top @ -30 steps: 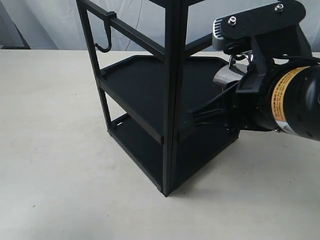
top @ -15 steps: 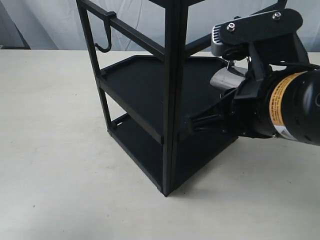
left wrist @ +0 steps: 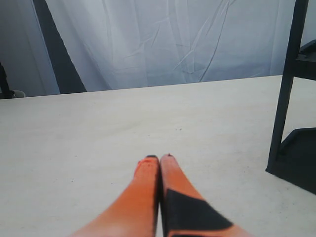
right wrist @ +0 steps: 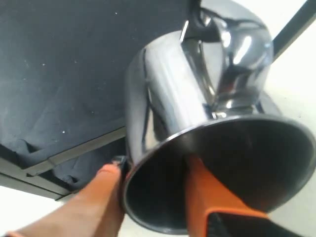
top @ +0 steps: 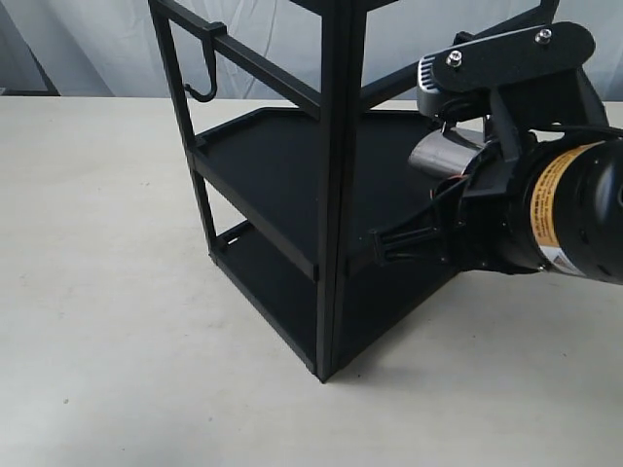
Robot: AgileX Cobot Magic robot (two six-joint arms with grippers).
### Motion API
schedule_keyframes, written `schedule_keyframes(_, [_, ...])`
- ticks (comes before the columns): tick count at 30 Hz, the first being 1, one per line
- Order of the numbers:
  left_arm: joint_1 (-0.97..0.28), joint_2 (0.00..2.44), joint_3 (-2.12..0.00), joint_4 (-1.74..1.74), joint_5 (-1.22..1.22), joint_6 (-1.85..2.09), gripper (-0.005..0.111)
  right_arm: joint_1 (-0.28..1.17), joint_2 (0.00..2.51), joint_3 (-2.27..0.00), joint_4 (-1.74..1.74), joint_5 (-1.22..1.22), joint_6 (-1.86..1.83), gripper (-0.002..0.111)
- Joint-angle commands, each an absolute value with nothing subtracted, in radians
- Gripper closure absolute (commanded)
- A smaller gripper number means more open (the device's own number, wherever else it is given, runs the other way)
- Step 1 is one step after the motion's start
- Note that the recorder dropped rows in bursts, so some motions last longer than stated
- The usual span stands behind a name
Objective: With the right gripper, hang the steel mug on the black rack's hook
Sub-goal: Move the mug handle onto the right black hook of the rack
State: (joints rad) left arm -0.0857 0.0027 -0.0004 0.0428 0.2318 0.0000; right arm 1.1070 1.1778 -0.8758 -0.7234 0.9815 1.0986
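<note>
The steel mug (top: 436, 156) hangs in the air at the right side of the black rack (top: 331, 195), level with its upper tray. My right gripper (top: 463, 146) is partly open around its wall. In the right wrist view one orange finger (right wrist: 96, 202) is at the outside of the mug (right wrist: 197, 98) and the other finger (right wrist: 207, 197) reaches inside its rim. The mug's loop handle (right wrist: 202, 29) points away from the wrist, over the dark tray (right wrist: 59, 59). A hook (top: 202, 86) hangs from the rack's top rail at the far left. My left gripper (left wrist: 159, 159) is shut and empty over the table.
The rack stands on a pale table (top: 107, 292) with a white curtain (left wrist: 168, 39) behind it. One rack post (left wrist: 286, 89) and a tray corner lie beside the left gripper. The bulky right arm (top: 565, 209) with its yellow label fills the right of the exterior view.
My right arm has shifted slightly down and turned a little, carrying the mug with it. The rack and the left gripper's surroundings look the same.
</note>
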Motion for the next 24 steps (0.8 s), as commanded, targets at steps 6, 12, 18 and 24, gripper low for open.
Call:
schedule_keyframes(6, [-0.091,0.000,0.000,0.042,0.228,0.000,0.105,1.108,1.161,-0.883,-0.715,0.965,1.091,0.066])
schedule_keyframes(12, [-0.091,0.000,0.000,0.042,0.228,0.000,0.105,1.108,1.119,-0.883,-0.705,0.971,1.091,0.066])
schedule_keyframes(18, [-0.091,0.000,0.000,0.042,0.228,0.000,0.105,1.108,1.094,-0.883,-0.660,0.980,1.091,0.066])
schedule_keyframes(24, [-0.091,0.000,0.000,0.042,0.228,0.000,0.105,1.108,1.061,-0.883,-0.631,0.971,1.073,0.066])
